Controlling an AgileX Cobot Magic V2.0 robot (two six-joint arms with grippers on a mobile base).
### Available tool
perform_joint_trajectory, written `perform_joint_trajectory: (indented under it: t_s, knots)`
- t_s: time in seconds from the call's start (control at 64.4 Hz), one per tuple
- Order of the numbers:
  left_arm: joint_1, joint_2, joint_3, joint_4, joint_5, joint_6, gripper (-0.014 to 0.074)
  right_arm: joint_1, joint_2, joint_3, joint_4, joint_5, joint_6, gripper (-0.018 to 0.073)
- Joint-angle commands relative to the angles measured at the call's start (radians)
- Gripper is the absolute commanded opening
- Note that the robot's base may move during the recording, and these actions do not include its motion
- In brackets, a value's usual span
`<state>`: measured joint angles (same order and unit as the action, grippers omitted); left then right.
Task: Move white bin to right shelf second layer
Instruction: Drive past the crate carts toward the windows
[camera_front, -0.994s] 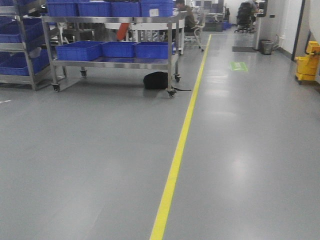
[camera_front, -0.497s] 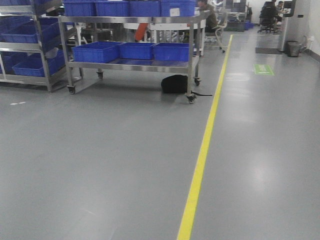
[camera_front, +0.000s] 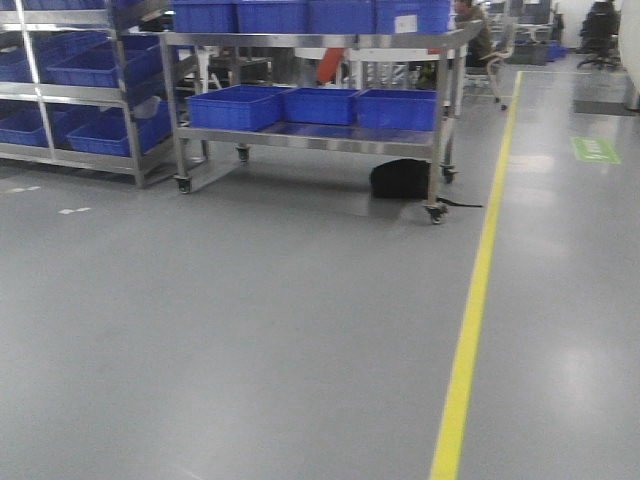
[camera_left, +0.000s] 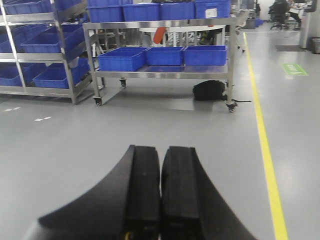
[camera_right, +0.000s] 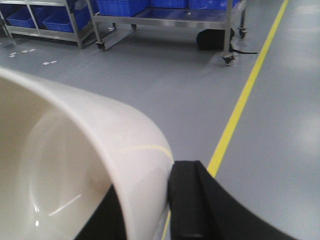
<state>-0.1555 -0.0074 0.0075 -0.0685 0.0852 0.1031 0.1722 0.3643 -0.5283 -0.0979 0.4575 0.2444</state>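
Observation:
The white bin (camera_right: 75, 150) fills the left of the right wrist view, a glossy cream tub seen from its open side. My right gripper (camera_right: 150, 187) is shut on its rim wall: one black finger (camera_right: 187, 200) presses the outside and the other sits inside. The bin is carried above the grey floor. My left gripper (camera_left: 161, 150) is shut and empty, its two black fingers pressed together, pointing over the floor. No shelf level with white rollers shows in any view. Neither gripper shows in the front view.
A wheeled steel cart (camera_front: 310, 138) with blue crates (camera_front: 240, 105) stands ahead, a black bag (camera_front: 400, 178) under its right end. A steel rack (camera_front: 140, 120) with blue crates stands at far left. A yellow floor line (camera_front: 468, 320) runs along the right. A seated person (camera_front: 470, 25) is behind.
In the front view the cart, rack and yellow line have slid to the right and grown a little: the base has turned left and moved nearer.

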Motion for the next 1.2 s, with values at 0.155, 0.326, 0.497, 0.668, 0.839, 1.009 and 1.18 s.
perform_joint_trajectory:
  t_s: [0.155,0.326,0.497,0.668,0.839,1.009,1.18]
  knots:
    - [-0.005,-0.014,0.037,-0.005,-0.085,-0.004,0.0085,-0.006,0.010,-0.031,-0.002,-0.110,-0.006,0.0057]
    - [-0.005,-0.014,0.037,-0.005,-0.085,-0.004,0.0085,-0.006,0.010,-0.031,-0.002,-0.110,-0.006,0.0057]
    - [-0.005,-0.014,0.037,-0.005,-0.085,-0.004,0.0085,-0.006,0.010,-0.031,-0.002,-0.110,-0.006,0.0057]
    - [-0.005,-0.014,0.037,-0.005,-0.085,-0.004,0.0085,-0.006,0.010,-0.031,-0.002,-0.110,-0.006,0.0057]
    - [-0.005,-0.014,0.037,-0.005,-0.085,-0.004,0.0085,-0.006,0.010,-0.031,-0.002,-0.110,-0.006,0.0057]
    - [-0.005,-0.014,0.037,-0.005,-0.085,-0.004,0.0085,-0.006,0.010,-0.031,-0.002,-0.110,-0.006,0.0057]
    - [-0.005,-0.014,0.037,-0.005,-0.085,-0.004,0.0085,-0.006,0.010,-0.031,-0.002,-0.110,-0.006,0.0057]
